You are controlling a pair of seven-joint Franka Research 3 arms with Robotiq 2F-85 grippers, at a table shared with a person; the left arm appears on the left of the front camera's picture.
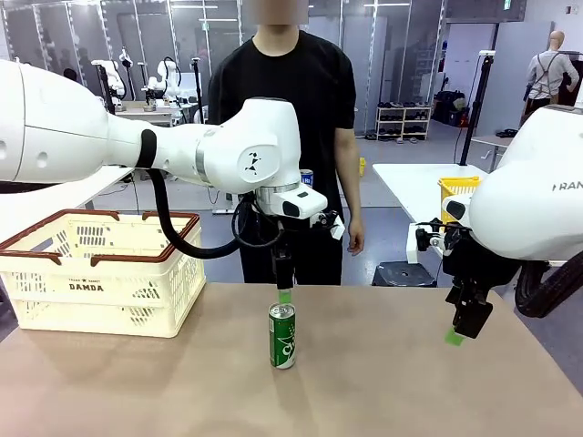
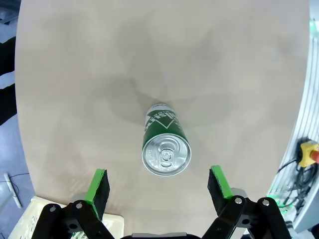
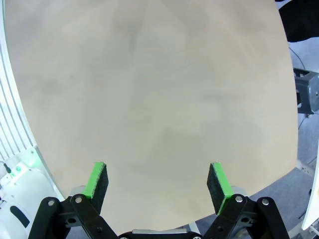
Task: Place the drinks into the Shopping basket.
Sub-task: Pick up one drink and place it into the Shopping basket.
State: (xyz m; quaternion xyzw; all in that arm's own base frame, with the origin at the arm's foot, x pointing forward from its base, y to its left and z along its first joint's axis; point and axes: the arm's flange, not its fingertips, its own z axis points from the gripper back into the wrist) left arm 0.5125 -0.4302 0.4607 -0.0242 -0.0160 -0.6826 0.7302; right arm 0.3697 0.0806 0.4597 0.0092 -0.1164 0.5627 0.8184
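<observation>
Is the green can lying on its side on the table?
No, the green can stands upright on the table, with its silver top facing up.

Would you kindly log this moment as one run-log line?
left hand: open, above upright green can | right hand: open, over table, holding nothing | Shopping basket: left of can, apart

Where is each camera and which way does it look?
Front view: between the arms, facing the person across the table; left gripper and right gripper show.
Left wrist view: on that wrist, looking down at the green can; own pads show.
Right wrist view: on that wrist, looking down at the table; own pads show.
Shared: front and left wrist see the can.
</observation>
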